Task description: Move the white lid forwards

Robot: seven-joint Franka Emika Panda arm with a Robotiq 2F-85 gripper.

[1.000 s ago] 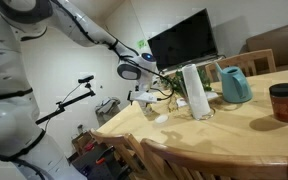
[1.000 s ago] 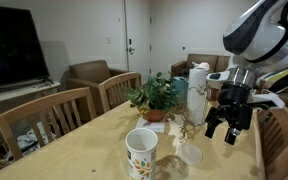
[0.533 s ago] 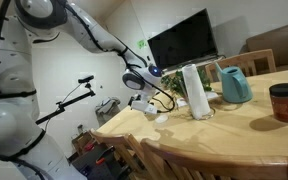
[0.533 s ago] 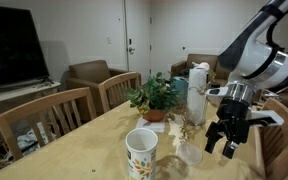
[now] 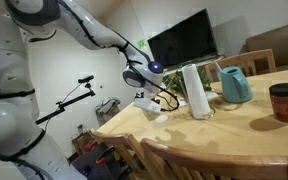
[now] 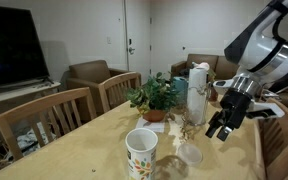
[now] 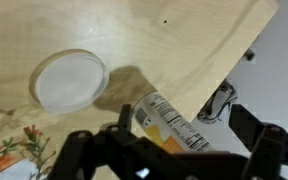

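Where the tabletop narrows to its left-hand corner in an exterior view, the gripper hangs well above the wood. The white lid is a small pale spot beside it, close to that corner; the jaws are too small to read here. A tall white cylinder and a teal jug stand farther along.

In an exterior view, the gripper hovers with its fingers spread and empty. The white lid lies flat on the wood below it, right of a patterned cup.

In the wrist view the white lid lies flat, well inside the tabletop's diagonal edge. The patterned cup stands between it and that edge.
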